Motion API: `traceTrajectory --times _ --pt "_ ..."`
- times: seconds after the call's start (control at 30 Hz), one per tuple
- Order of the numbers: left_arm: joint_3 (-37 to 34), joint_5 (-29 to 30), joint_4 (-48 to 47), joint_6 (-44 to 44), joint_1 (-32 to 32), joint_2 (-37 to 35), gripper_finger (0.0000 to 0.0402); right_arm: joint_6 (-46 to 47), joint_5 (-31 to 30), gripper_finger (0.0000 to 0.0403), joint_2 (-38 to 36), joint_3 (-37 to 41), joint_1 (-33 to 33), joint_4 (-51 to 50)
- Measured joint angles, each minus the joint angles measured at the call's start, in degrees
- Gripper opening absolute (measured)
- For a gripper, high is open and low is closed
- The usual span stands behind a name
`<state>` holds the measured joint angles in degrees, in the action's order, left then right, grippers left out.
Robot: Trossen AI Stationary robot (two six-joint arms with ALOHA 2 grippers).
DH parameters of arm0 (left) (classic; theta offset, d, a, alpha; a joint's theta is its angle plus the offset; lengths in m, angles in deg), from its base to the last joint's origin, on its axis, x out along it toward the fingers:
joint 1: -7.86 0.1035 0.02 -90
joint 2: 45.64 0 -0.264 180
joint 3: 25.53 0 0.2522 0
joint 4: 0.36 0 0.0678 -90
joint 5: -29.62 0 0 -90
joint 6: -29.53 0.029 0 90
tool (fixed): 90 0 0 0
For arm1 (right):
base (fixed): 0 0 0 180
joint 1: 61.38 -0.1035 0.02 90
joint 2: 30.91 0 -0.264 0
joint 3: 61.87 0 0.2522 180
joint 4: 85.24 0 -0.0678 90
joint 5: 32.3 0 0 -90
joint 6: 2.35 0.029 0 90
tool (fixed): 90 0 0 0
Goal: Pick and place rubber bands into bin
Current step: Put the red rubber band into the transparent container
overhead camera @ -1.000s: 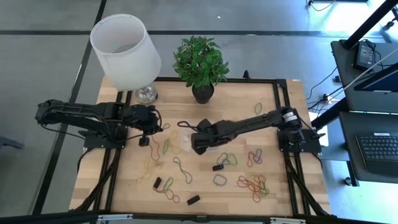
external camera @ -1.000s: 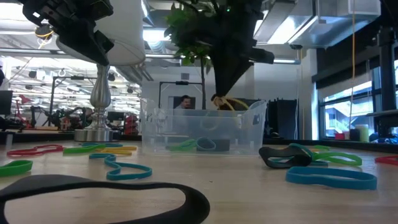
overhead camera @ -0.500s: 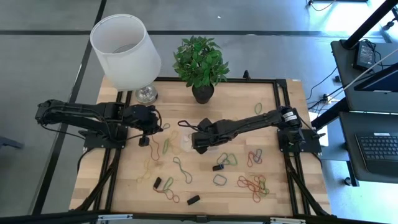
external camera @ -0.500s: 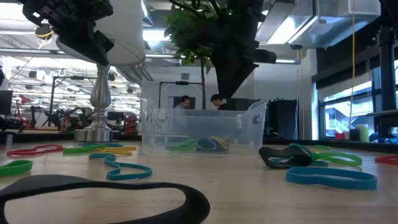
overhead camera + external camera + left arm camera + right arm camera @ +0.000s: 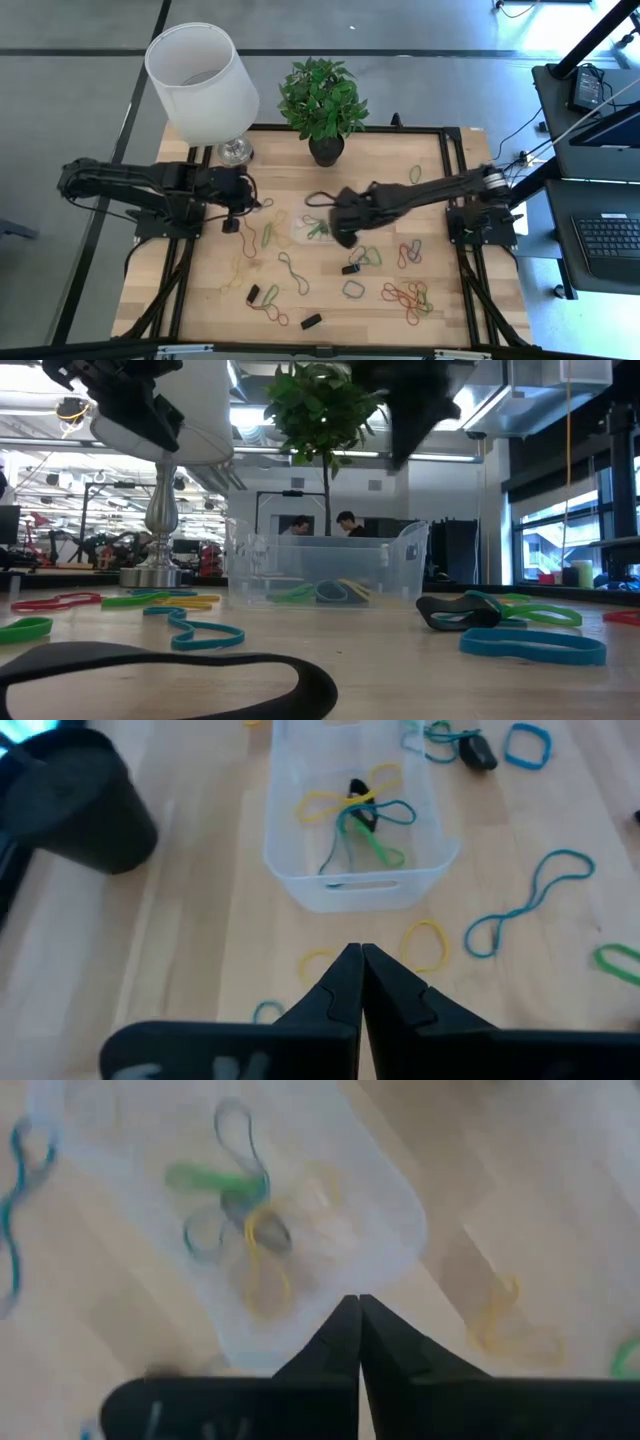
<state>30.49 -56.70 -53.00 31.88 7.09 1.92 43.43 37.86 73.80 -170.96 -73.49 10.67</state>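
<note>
The right pincer, clenched empty, has swung right off the small clear plastic bin; light, floppy coloured rubber bands need pinching mid-loop.

Clear bin holding yellow, green, teal and black rubber bands; white lampshade; green plant in black pot; pale wood table.

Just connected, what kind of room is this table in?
Most likely a robotics lab or open workshop: people sit at a screen behind the bin, equipment racks line the back, and a laptop desk stands beside the table.
</note>
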Motion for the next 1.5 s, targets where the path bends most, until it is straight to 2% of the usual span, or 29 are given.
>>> traceTrajectory --times 0.13,0.3,0.43,0.57,0.67,0.8,0.93,1.03,1.2,1.5 --pt "2.4 3.8 -4.9 -5.8 -2.6 1.3 0.0002 2.0 0.0 0.0004 -11.1 11.7 -2.3 3.1" --pt "4.4 6.8 -8.9 -14.6 -6.3 4.3 0.0003 3.9 -0.2 0.0006 -26.2 30.0 -5.4 16.4" --pt "6.8 9.4 -16.4 -29.9 -7.8 7.1 0.0003 5.0 0.0 0.0005 -35.9 41.7 -6.6 22.0" --pt "6.5 10.6 -23.7 -46.3 -7.9 9.2 0.0003 6.7 0.5 0.0008 -43.1 48.2 -6.6 23.1" --pt "4.6 10.3 -25.0 -58.7 -7.8 10.3 0.0003 5.9 0.5 0.0010 -46.9 50.7 -6.6 23.5" --pt "1.2 8.1 -24.7 -79.0 -7.8 11.9 0.0009 0.4 0.4 0.0011 -49.5 51.7 -6.6 23.1" --pt "-3.2 5.6 -22.8 -90.7 -7.8 13.9 0.0033 -7.6 0.4 0.0011 -50.1 51.7 -6.6 23.2" --pt "-6.3 3.4 -18.7 -95.3 -7.8 15.9 0.0058 -11.7 0.4 0.0011 -50.1 51.7 -6.6 23.2" --pt "-8.5 6.1 -12.6 -102.8 -7.8 19.3 0.0089 -13.2 0.5 0.0012 -50.1 51.7 -6.5 23.0" --pt "-8.5 7.2 -11.0 -105.1 -7.8 27.0 0.0086 -13.4 0.5 0.0012 -50.0 51.7 -6.5 22.8"
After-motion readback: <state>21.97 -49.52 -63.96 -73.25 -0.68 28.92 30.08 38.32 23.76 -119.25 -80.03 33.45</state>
